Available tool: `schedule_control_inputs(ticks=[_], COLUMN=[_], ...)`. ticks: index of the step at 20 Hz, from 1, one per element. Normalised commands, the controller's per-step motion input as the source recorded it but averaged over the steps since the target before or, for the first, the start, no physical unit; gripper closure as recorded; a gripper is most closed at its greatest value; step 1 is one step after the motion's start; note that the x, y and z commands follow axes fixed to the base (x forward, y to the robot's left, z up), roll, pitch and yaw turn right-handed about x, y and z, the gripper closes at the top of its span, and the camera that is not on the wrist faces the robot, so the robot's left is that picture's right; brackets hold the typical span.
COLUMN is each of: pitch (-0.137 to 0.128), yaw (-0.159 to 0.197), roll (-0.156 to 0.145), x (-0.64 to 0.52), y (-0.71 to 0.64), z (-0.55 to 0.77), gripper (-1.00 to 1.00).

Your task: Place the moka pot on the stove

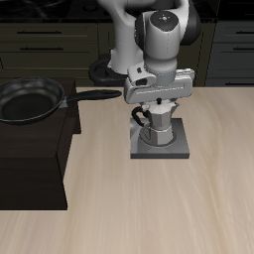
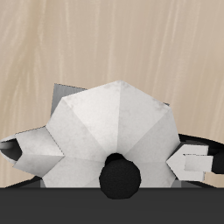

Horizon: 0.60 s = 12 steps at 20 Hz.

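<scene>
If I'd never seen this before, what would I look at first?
Probably the shiny silver moka pot, standing on the dark stove in the middle of the wooden table, with the robot's gripper right over it. Next, the black frying pan on top of the big black cabinet beside it.

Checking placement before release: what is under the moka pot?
The stove lies under the moka pot; its dark-grey plate shows around the pot's base. The burner ring is partly covered by the pot, so actual contact cannot be seen.
</scene>
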Motion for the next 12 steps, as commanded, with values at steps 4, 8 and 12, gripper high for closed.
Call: schedule_control_inputs(ticks=[4,8,12], pitch=[0.018,0.016,0.005], yaw=[-0.003,0.005,0.006], roll=[0.005,0.011,0.009], x=[-0.04,-0.1,-0.1], y=[-0.01,-0.01,-0.02], z=[-0.06,-0.06,-0.01], gripper=[1.0,1.0,1.0])
